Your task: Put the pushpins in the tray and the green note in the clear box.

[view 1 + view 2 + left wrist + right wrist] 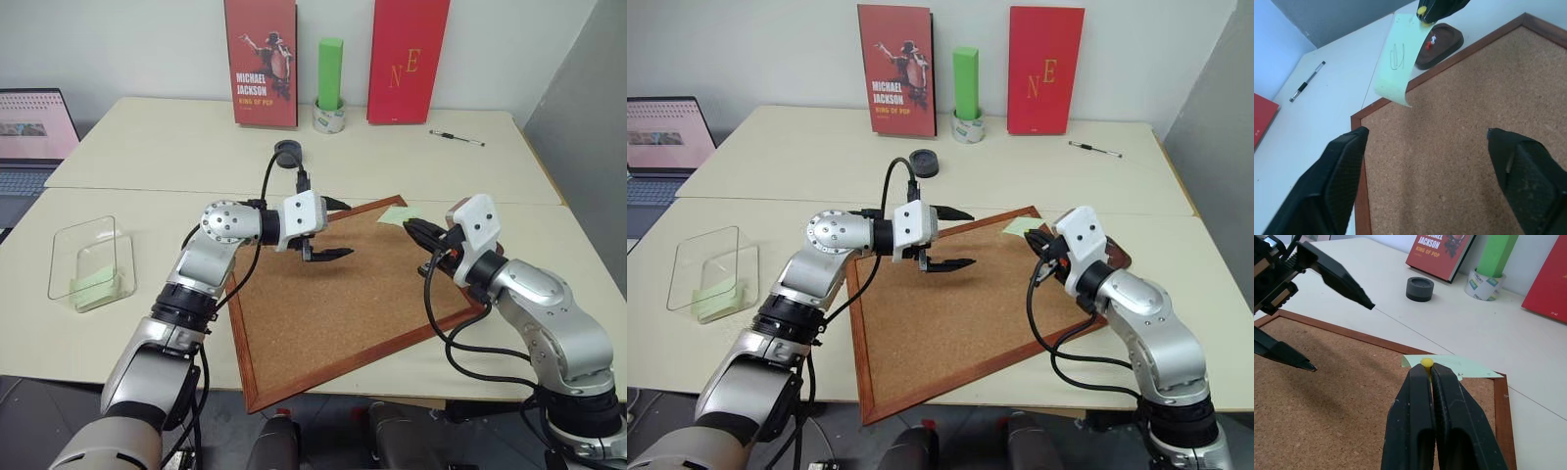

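Left eye view, scanned from the left: clear box [90, 262] near the table's near-left side, well apart from both arms, with a pale green slip already lying inside.

Next, left gripper [338, 230] above the corkboard [333, 323], pointed toward the right arm. Jaws spread wide, nothing between them.

Further right, right gripper [1427, 372] over the board's far right corner, pinched tight on the yellow pushpin [1426, 363]. Green note [1398, 63] hanging from that pin (apparently pierced by it), long axis running down and away from the fingertips, free lower end just above the board's frame. Tray [1452, 46] just beyond the frame on the right-hand table, with red and white pushpins [1431, 43] lying in it.

Judged relation for the coming move: note between the two grippers, straight ahead of the open left jaws and somewhat above their line. Left arm better placed to take the free end and also far nearer the box; right arm nearer the tray. Probably a handover, with pin to the tray, note to the box.

Room: bare cork under both grippers, open tabletop between board and box, nothing in that path. Caution at the raised wooden frame under the note and at the thin, limp paper, likely to bend away from a closing finger.
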